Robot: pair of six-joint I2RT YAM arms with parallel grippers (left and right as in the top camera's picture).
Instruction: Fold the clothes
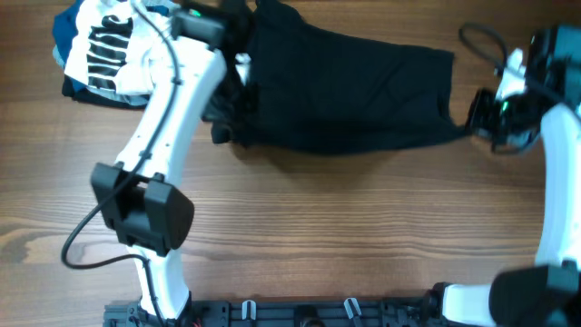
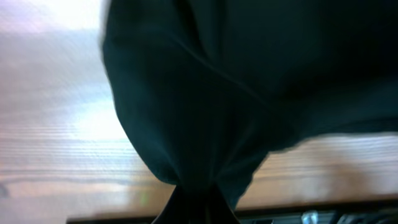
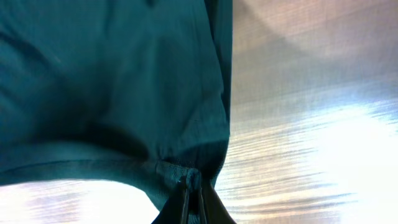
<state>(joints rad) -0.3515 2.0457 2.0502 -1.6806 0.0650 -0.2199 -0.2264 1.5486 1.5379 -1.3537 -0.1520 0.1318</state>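
A light-brown wooden table [image 1: 363, 236] with a visible grain fills the overhead view. Across its far half a large, plain, soft-fabric black garment [image 1: 354, 91] is stretched out sideways between the two arms. Its lower edge casts a shadow on the wood, so it seems partly lifted.

The white-and-black left arm [image 1: 172, 100] reaches diagonally from the near edge up to the garment's left end. The white right arm [image 1: 554, 182] rises along the right border to its right end.

In the far left corner, apart from the black garment and partly behind the left arm, a white garment with black stripes [image 1: 109, 45] lies on top of blue folded clothing [image 1: 65, 32].

The left gripper [image 2: 196, 208] is pinched closed on the black garment [image 2: 249, 93]; in its wrist view the fabric gathers into a narrow bunch at the fingers and fans out above the table. The right gripper [image 3: 193, 199] is likewise clamped narrow on a hemmed corner of the black garment [image 3: 112, 81], its two fingers nearly together, with the cloth hanging off to the left.
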